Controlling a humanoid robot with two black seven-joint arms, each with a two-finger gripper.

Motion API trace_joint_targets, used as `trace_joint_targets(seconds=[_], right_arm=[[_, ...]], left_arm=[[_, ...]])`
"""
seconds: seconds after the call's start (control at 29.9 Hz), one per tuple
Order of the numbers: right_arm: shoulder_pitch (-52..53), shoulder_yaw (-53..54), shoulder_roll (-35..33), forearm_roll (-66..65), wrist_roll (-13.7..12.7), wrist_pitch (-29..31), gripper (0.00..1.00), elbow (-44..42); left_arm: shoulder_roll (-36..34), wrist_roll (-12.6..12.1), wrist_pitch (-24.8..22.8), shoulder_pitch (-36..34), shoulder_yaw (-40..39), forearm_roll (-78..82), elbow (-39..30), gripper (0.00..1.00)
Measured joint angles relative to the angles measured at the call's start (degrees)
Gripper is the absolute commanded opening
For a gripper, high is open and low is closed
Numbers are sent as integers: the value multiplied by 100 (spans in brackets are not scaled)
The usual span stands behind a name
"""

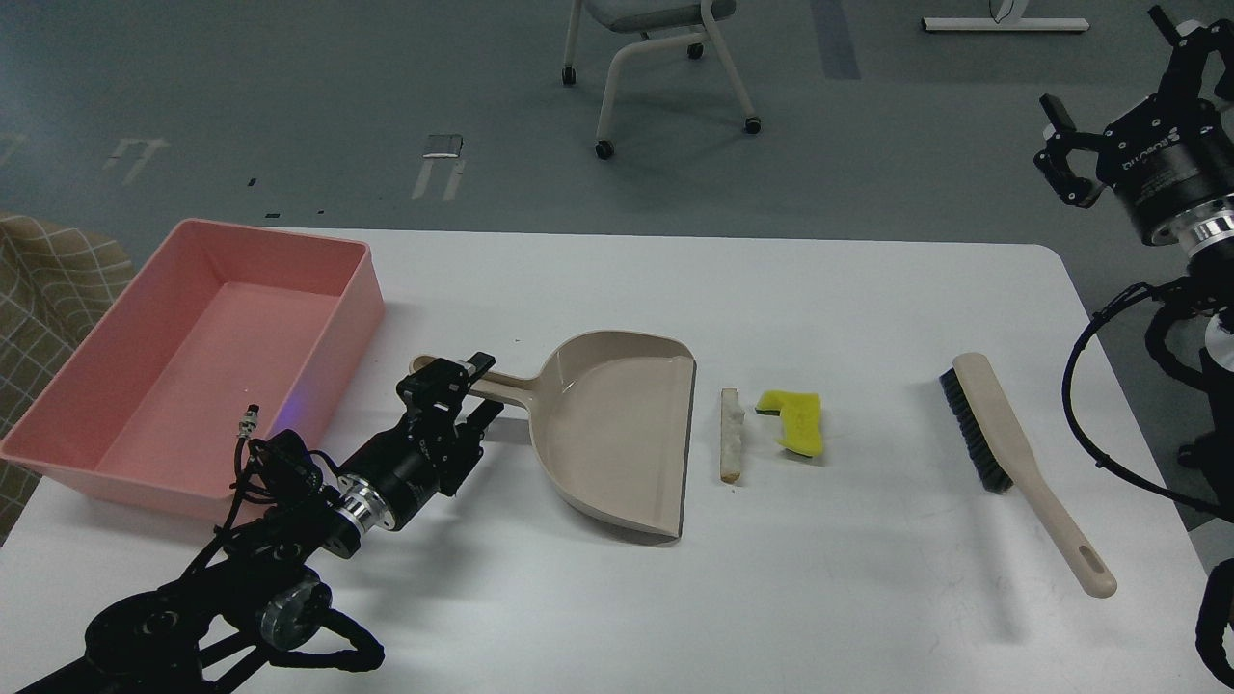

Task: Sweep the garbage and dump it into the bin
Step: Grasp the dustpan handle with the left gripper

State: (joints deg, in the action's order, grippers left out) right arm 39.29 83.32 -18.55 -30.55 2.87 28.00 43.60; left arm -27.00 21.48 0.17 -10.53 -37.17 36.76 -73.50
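Head view | my left end effector (470,386) straddles the beige plastic dustpan (617,434) handle, fingers parted | right end effector (1118,87) raised, open, empty | yellow sponge scrap (795,419) and pale crust strip (732,434) on white table (868,318) just beside dustpan mouth | pink rectangular plastic bin (318,337) at table's left.

— What's where on my surface (675,598)?
— Bin (183,361) far left, then dustpan (617,434), with its handle at my left claw (472,386). The garbage (771,429) lies just right of it, the brush (1022,463) farther right.
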Motion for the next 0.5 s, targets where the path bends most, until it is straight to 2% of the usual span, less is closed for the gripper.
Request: trace_joint_targets(seconds=[0.2,0.5], right_arm=[[-58,9,0,0,-6,0,100,54],[-129,15,0,0,-6,0,100,117]], left_arm=[[-2,-23,11,-37,8,2,320,65],[25,-29,15,-97,-3,2,363,65]])
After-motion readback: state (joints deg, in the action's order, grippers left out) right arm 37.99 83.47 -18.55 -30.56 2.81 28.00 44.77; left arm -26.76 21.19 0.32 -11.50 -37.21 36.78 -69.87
